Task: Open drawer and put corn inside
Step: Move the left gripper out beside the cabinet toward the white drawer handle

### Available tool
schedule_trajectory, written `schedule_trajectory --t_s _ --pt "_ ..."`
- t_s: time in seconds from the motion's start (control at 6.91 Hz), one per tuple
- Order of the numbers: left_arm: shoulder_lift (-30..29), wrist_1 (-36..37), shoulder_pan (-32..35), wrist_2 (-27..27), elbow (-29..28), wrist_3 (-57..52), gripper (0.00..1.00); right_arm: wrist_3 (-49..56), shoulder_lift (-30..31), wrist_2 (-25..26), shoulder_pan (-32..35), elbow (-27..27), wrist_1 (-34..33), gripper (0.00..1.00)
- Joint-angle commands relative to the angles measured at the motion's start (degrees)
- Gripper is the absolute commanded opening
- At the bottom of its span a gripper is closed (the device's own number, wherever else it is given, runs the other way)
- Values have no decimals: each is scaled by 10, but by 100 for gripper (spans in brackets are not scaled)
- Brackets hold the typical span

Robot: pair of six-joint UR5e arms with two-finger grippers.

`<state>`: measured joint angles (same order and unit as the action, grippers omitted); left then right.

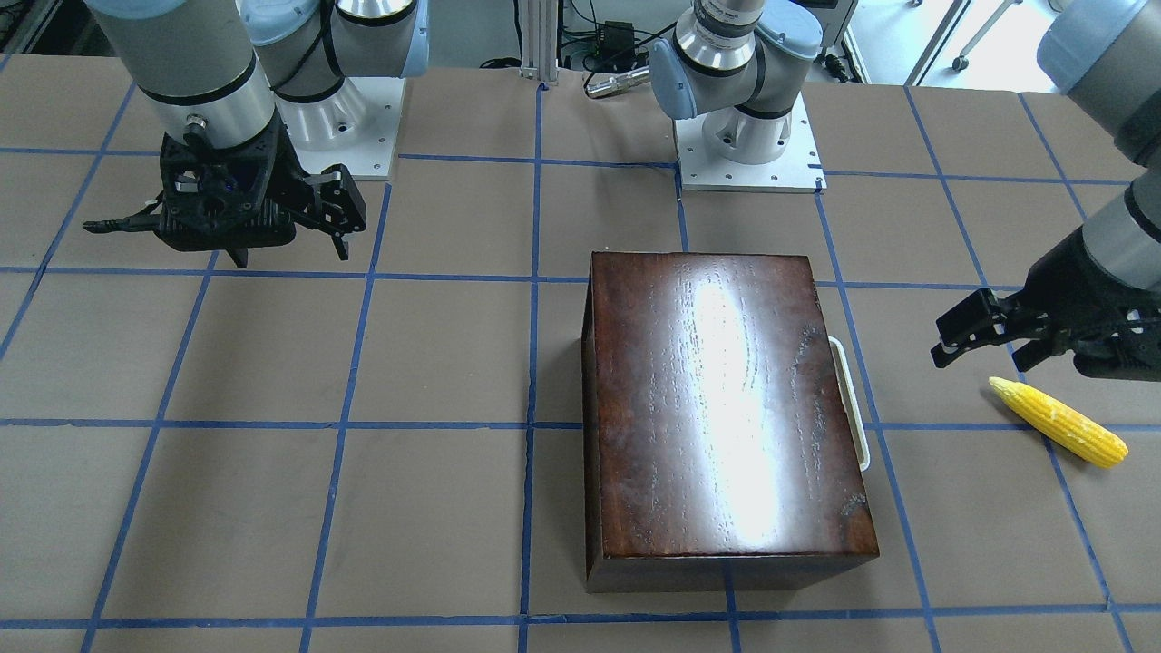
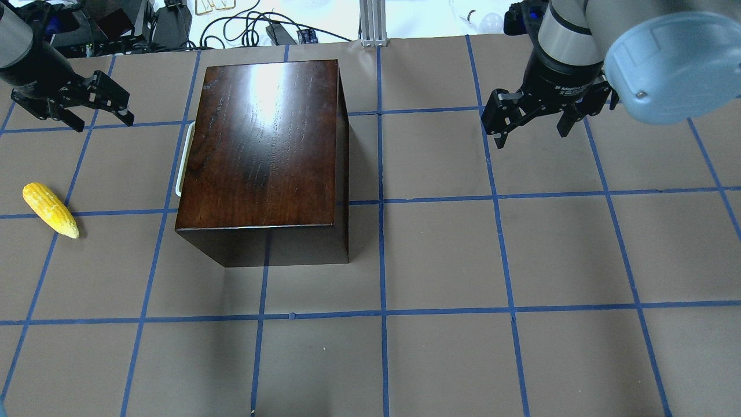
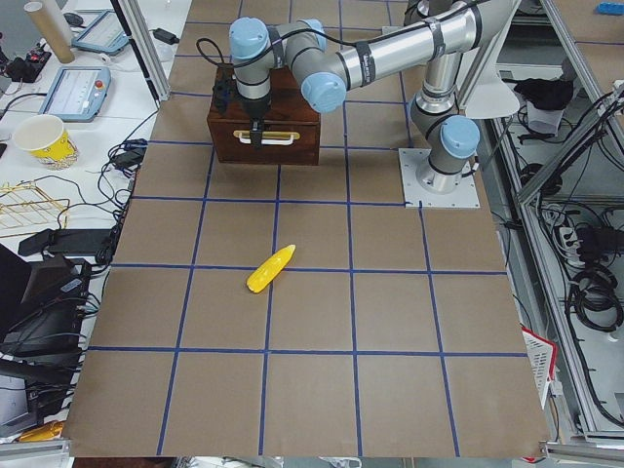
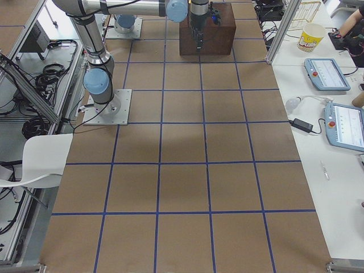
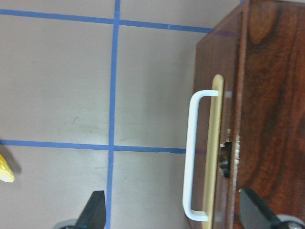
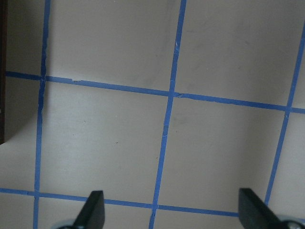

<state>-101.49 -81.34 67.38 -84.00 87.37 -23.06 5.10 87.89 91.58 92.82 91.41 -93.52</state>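
Note:
The glossy dark-brown box [image 2: 266, 139] stands left of the table's middle. Its drawer looks shut; the white loop handle [image 2: 180, 165] faces my left side and shows close in the left wrist view [image 5: 190, 157], with a thin pale strip behind it. The yellow corn [image 2: 50, 209] lies on the paper left of the box, but right of it in the front view [image 1: 1057, 422]. My left gripper [image 2: 101, 121] is open and empty, hovering above the table left of the handle. My right gripper [image 2: 531, 136] is open and empty over bare table, right of the box.
The table is brown paper with a blue tape grid [image 2: 382, 313]. The arm bases [image 1: 748, 154] stand at the robot's edge. Cables and gear [image 2: 243, 26] lie past the far edge. A paper cup [image 3: 44, 141] and tablets sit on a side bench.

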Motion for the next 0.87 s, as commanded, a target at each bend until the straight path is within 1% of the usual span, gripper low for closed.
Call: schedule_trajectory --t_s 0.0,0.29,0.43,0.72 --pt "-28 27 -11 50 6 -35 100 0 0 0 -1 0 0 100" --pt "-48 29 -11 51 10 -35 100 0 0 0 -1 0 0 100" --pt "-50 29 -11 52 27 -35 100 0 0 0 -1 0 0 100" --pt "-53 31 -11 79 49 -30 100 0 0 0 1 0 0 100"
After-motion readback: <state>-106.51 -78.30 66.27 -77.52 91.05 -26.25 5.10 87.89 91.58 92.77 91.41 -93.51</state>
